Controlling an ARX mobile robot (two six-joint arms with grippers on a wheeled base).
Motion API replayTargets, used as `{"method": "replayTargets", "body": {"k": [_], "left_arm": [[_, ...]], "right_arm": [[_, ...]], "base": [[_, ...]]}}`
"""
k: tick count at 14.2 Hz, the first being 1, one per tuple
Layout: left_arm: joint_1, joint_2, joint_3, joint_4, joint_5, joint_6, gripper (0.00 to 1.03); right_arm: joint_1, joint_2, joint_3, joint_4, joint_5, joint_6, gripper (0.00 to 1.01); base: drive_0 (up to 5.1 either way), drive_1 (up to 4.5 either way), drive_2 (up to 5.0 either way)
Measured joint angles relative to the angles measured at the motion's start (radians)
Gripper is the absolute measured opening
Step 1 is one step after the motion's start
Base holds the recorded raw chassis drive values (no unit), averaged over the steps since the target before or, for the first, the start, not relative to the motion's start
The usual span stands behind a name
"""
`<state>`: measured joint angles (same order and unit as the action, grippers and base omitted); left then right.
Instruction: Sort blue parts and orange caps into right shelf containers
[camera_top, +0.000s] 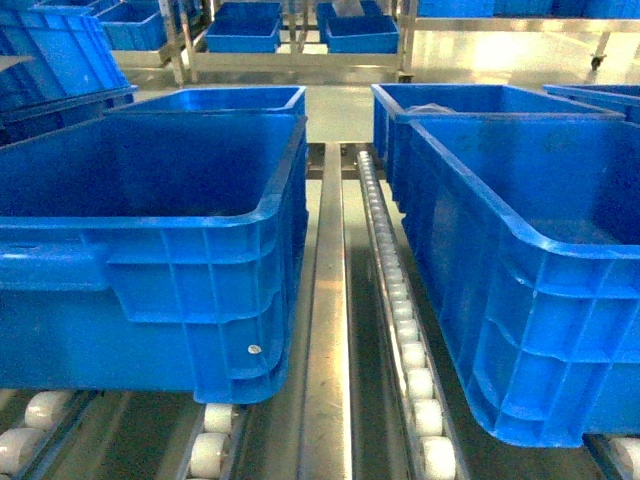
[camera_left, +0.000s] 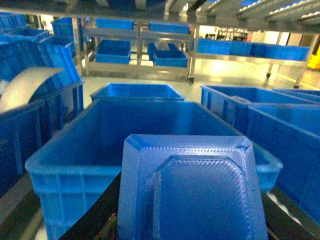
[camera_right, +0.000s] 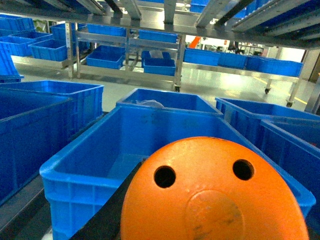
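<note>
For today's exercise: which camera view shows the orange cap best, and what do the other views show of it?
The right wrist view: the orange cap fills the lower frame, close up, two round holes visible, with a blue crate behind it. The head view and the left wrist view show no orange cap at all.

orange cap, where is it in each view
Head: not in view; only blue crates on the roller shelf.
Left wrist: not in view; a blue part fills the bottom centre.
Right wrist: the orange cap fills the bottom centre, close to the camera, before a blue crate.
Shared landmark: the metal rack of blue bins across the aisle.
</note>
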<state>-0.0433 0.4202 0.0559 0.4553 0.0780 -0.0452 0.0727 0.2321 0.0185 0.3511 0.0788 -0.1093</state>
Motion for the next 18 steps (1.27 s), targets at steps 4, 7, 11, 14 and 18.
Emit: {"method": "replayTargets", "body": {"k": [4,7,11,14,18], "left_arm": [[0.002,0.788,0.433,0.476,0.018,-0.037,0.43],[-0.013,1.229,0.686,0.456,-0.011,-0.061,0.61],[-0.002,0.977,0.354,0.531,-0.119,0.022,0.57],[0.038,0.925,0.294,0.534,-0.082,0.027,0.41],[0.047,0.854,0.222,0.531,-0.084,0.027,0.21]], "right_arm": [[-0.01,0.754,0.337,0.534,-0.037,-0.006,0.44],[0.0,1.285,0.553,0.641,0.073,0.049,0.6],[-0.068,1.077,0.343,0.602,-0.073,0.094,0.51],[-0.075,1.027,0.285,0.6,-0.072,0.095,0.35],[-0.073,0.961,0.222,0.588,-0.079,0.095,0.14]], "base": [[0.0,0.0,0.0],[0.0,0.0,0.0],[0.0,0.0,0.0],[0.0,0.0,0.0],[0.0,0.0,0.0]]}}
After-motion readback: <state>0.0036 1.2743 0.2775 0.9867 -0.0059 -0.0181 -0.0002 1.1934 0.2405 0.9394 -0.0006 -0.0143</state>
